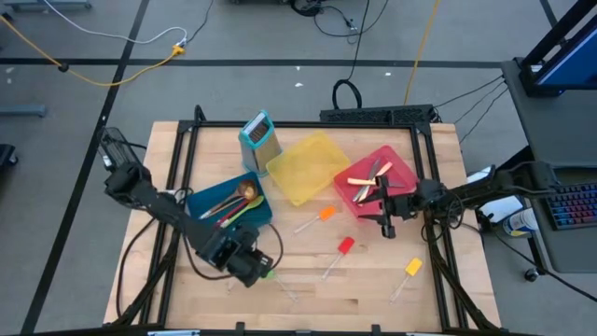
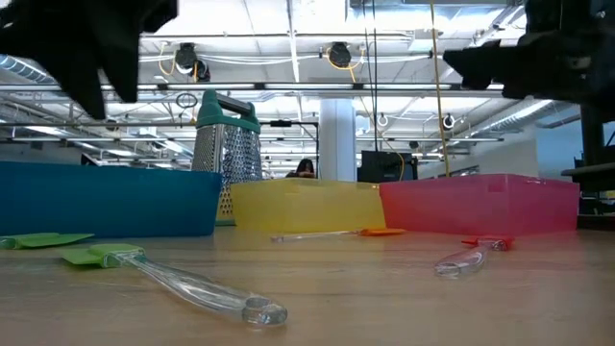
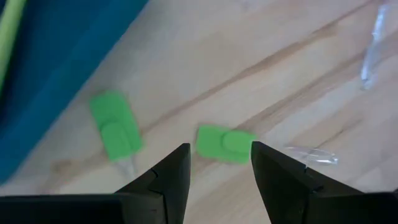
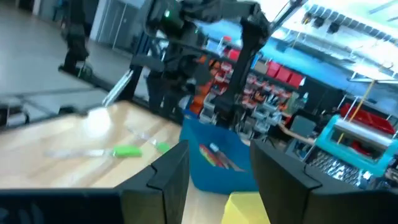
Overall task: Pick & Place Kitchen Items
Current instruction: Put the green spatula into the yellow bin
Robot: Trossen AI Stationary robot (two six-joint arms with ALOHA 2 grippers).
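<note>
Blue bin (image 1: 198, 200), yellow bin (image 1: 300, 177) and red bin (image 1: 403, 166) sit side by side near an upright grater (image 1: 259, 136).

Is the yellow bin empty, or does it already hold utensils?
Empty. From above, the yellow bin shows only bare floor, while the blue bin holds spoons and the red bin holds knives.

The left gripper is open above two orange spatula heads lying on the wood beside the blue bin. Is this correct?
Not quite. The left wrist view shows the two spatula heads are green, not orange. The rest holds: the left gripper is open above them, and they lie on the wood beside the blue bin.
</note>
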